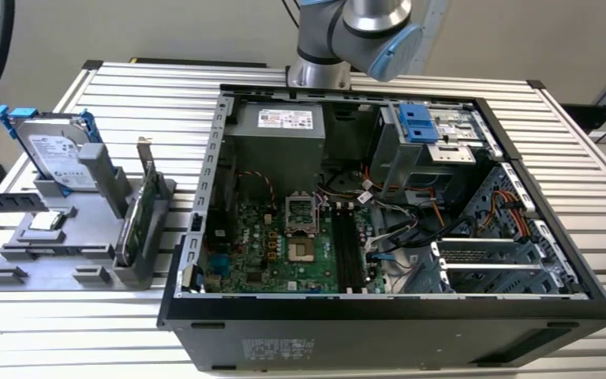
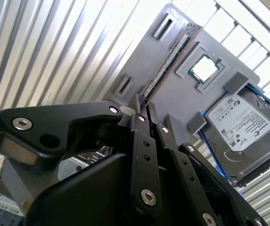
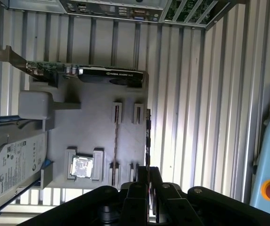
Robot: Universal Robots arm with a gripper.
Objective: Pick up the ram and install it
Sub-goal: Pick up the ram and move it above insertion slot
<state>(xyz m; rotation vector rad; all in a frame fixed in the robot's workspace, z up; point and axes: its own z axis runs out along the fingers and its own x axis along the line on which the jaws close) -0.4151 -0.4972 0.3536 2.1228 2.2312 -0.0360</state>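
While on edge, ram [image 2: 170, 61] near processor [image 2: 204, 70].

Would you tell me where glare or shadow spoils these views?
In the second wrist view glare washes out the table slats near the ram; in the first wrist view they glow similarly; the exterior view is evenly lit, the computer case dim inside.

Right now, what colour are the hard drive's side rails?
Blue rails, clearest in the exterior view.
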